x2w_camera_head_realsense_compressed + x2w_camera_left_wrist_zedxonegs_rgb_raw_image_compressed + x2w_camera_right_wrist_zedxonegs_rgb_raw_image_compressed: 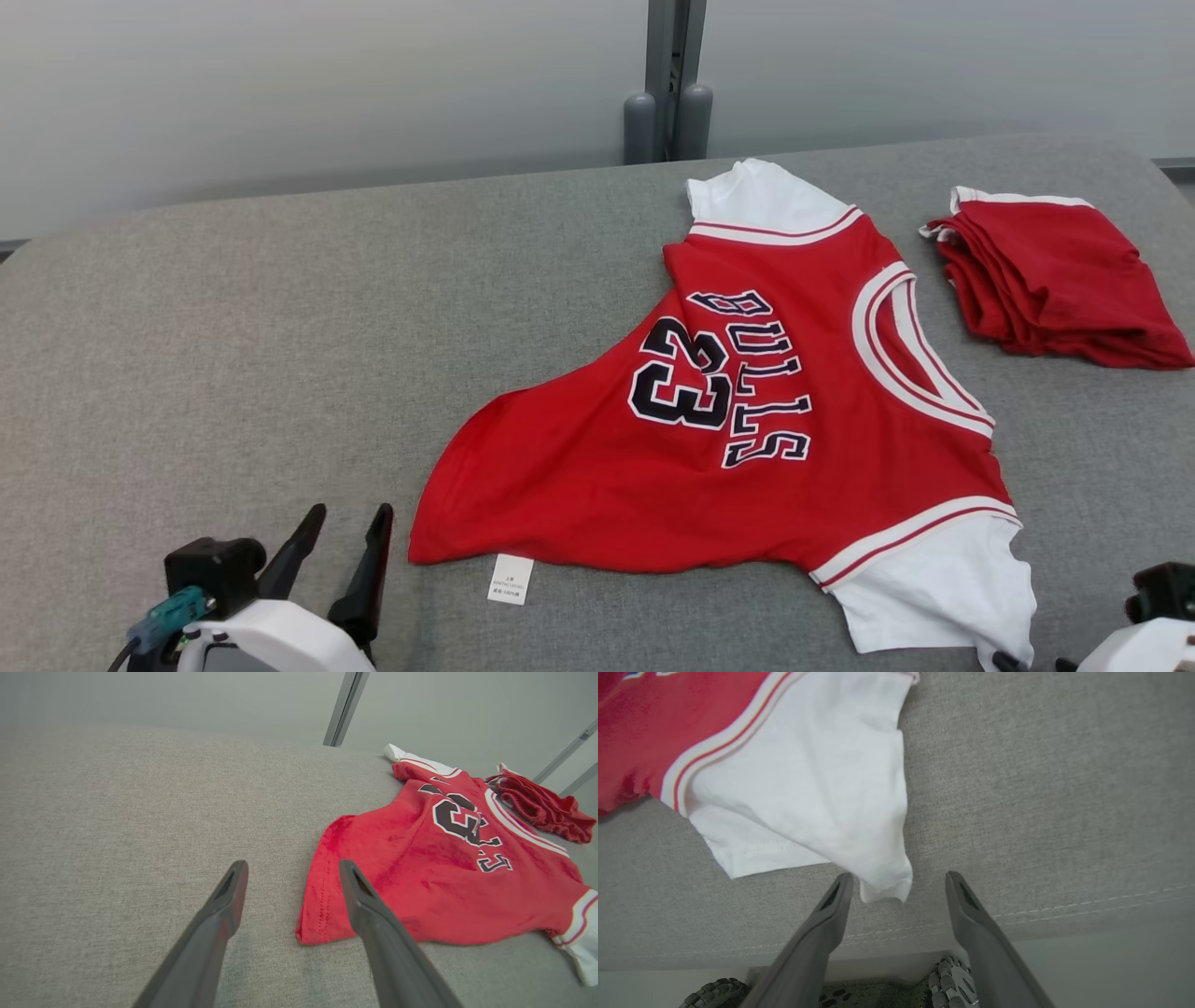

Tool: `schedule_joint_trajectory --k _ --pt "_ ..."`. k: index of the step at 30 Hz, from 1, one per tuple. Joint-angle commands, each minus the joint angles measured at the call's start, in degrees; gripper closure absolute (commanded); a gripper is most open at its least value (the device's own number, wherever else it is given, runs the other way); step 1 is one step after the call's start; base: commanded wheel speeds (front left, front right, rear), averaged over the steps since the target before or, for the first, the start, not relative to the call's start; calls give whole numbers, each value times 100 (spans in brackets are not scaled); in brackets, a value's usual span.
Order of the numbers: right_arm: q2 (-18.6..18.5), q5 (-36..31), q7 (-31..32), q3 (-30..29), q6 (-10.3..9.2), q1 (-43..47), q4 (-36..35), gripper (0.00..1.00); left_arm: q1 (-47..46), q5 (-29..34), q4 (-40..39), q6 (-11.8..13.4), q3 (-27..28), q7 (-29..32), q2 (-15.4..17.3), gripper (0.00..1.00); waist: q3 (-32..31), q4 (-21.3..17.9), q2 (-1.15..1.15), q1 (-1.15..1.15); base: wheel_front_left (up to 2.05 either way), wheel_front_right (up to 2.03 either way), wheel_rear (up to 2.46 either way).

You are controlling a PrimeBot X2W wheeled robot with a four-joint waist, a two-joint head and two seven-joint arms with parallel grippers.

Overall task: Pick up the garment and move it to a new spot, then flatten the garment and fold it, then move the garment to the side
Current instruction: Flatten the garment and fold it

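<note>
Flattening, probably: jersey point(747, 420) lies skewed, unheld.
Left gripper point(347, 521), fingers parted, waits near the jersey's hem on the grey cushion point(280, 327); right gripper point(899, 878), also parted, straddles the white sleeve tip. Next: pinch both, spread.

- We count two garments: one red jersey point(747, 420) and one folded red garment point(1055, 280).
- We count two white sleeves on the jersey: a far sleeve point(756, 196) and a near sleeve point(943, 597).
- We find one white label point(511, 579).
- We see two grippers, the left gripper point(350, 513) and the right gripper point(899, 876), with two dark fingers point(224, 914) each, four altogether.
- We see one grey padded surface point(233, 327).
- We make out two ridged wheels, one wheel point(714, 991) beside the other wheel point(952, 982).
</note>
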Motion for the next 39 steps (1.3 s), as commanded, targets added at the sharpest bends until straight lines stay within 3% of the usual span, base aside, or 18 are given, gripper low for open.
schedule_joint_trajectory --k 1,11,19,31,37,39 --pt "42 -31 17 22 3 -49 113 0 -103 -30 -28 -40 -35 47 33 0 52 30 0 0 0 0 0" --pt "77 19 -383 364 3 -483 705 0 -315 -210 171 -220 -456 655 108 0 267 87 0 0 0 0 0" --pt "-17 92 -541 531 3 -625 792 0 -488 -187 642 -277 -703 989 239 0 304 45 0 0 0 0 0" --pt "-50 198 -648 792 4 -698 798 0 -825 -189 1352 -325 -877 742 248 0 299 -55 0 0 0 0 0" --pt "-67 251 -689 876 4 -721 816 21 -922 -219 1584 -332 -931 633 225 0 301 -46 0 0 0 0 0" --pt "-82 274 -697 893 4 -726 820 41 -956 -233 1601 -339 -955 597 210 16 301 -41 0 0 0 0 0"
